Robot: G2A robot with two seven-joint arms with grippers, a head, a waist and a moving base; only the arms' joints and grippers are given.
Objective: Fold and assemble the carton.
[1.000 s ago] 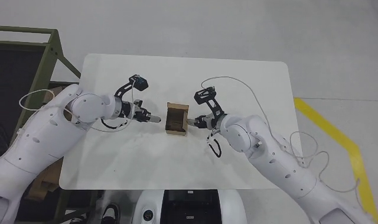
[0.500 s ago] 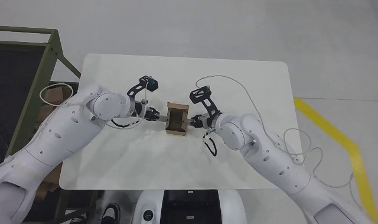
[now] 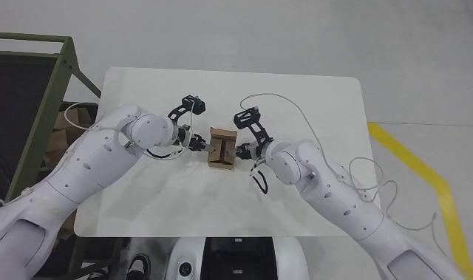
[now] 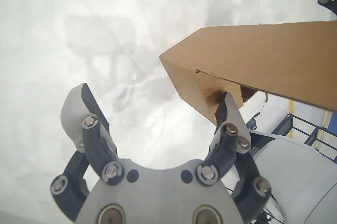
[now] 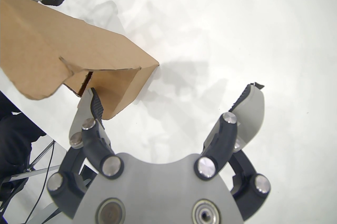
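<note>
No writing, label, number or sign can be read on the carton [image 3: 222,148], on the tabletop [image 3: 185,199], or anywhere else in the views.
</note>
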